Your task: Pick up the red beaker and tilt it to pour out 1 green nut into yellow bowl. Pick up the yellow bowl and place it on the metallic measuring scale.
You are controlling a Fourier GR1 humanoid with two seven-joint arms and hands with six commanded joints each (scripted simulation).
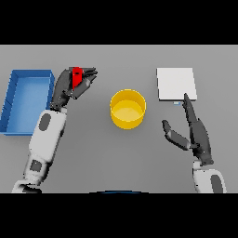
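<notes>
Head view: red beaker (76, 77) gripped in curled fingers of left hand (69, 88), beside blue tray (28, 100) at table's left edge. Yellow bowl (128, 109) at table centre, well apart from both hands. Right hand (197, 135) relaxed, fingers straight, pointing at white scale (175, 84) toward far right.

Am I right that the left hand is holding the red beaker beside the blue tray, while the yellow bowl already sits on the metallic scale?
Not quite. In the head view the yellow bowl stands on the grey table, left of the metallic scale and apart from it. The rest holds: the left hand is curled round the red beaker beside the blue tray.
</notes>
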